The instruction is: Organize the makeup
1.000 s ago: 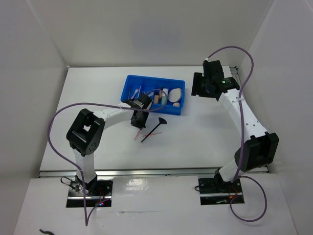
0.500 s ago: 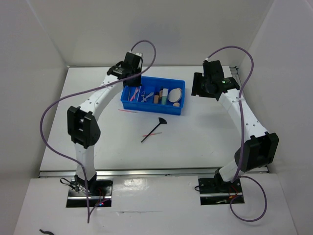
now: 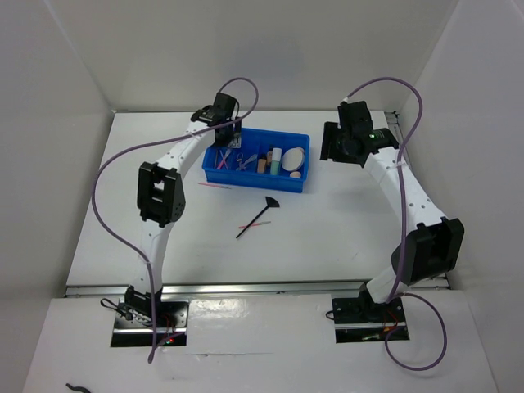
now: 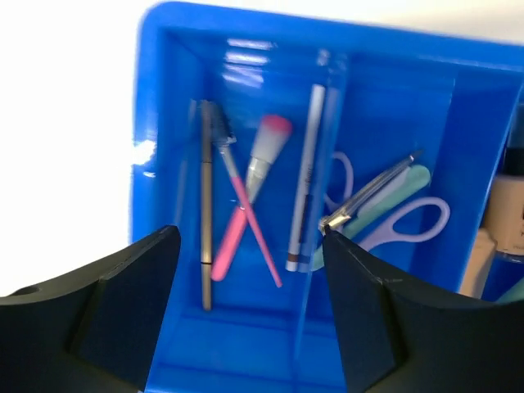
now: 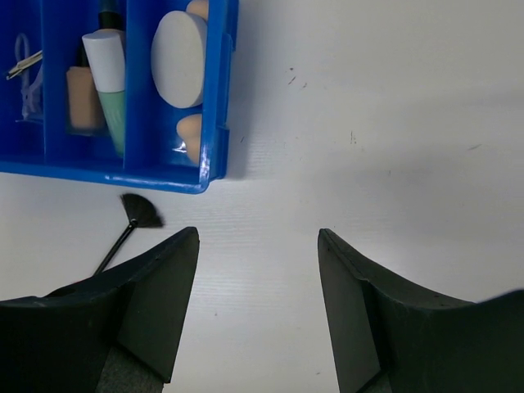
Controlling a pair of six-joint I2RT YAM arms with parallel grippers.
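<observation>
Left gripper wide, empty over blue plastic compartment tray; right gripper wide, empty. We'd rise straight clear, then straddle the black fan-head brush handle crosswise.

The tray sat near the back of the surface. In its left end lay thin sticks and a small brush. Scissors lay in the next part. Further right, a bottle lay just left of a tube. The right end held a puff with a sponge in front of it. A long brush lay on the surface in front of the tray. A loose stick lay across its handle. The other stick lay further left, just before the tray. The left hand hung over the tray's left end. The right hand hung to the tray's right.
</observation>
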